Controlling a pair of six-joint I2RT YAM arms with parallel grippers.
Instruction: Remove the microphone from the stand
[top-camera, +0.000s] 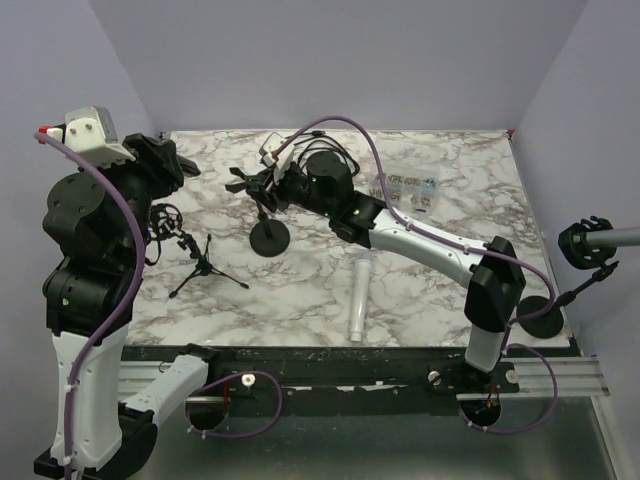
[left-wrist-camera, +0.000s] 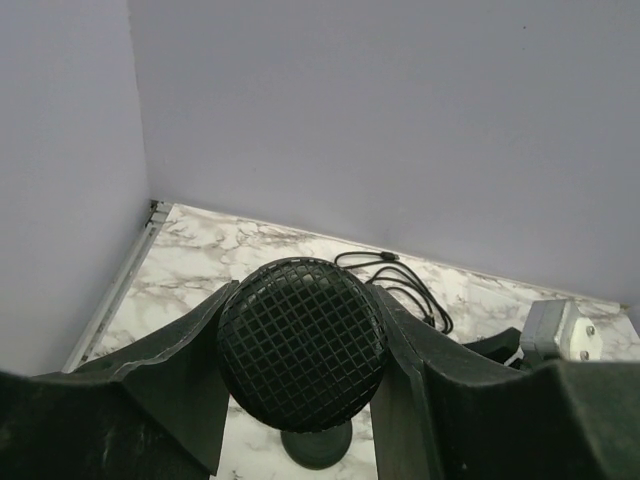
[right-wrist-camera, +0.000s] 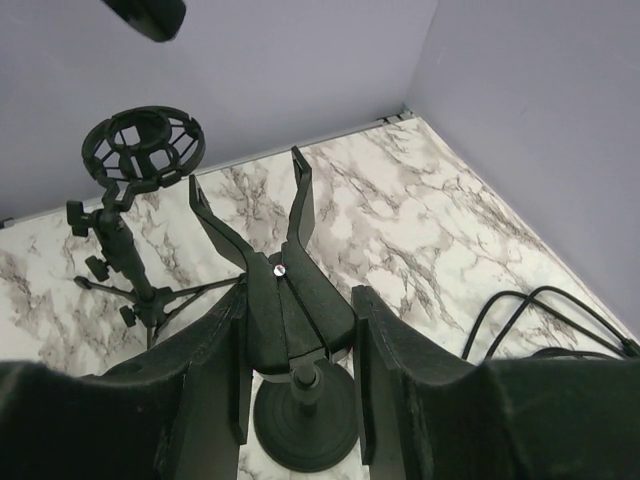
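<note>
left wrist: left gripper (left-wrist-camera: 304, 338) pinches round black mesh microphone (left-wrist-camera: 300, 295) | right wrist: right gripper (right-wrist-camera: 298, 348) squeezes black clip stand (right-wrist-camera: 301, 425) | top: grips too small to tell

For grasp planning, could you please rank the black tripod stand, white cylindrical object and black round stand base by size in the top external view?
Black tripod stand
White cylindrical object, black round stand base: too alike to rank
</note>
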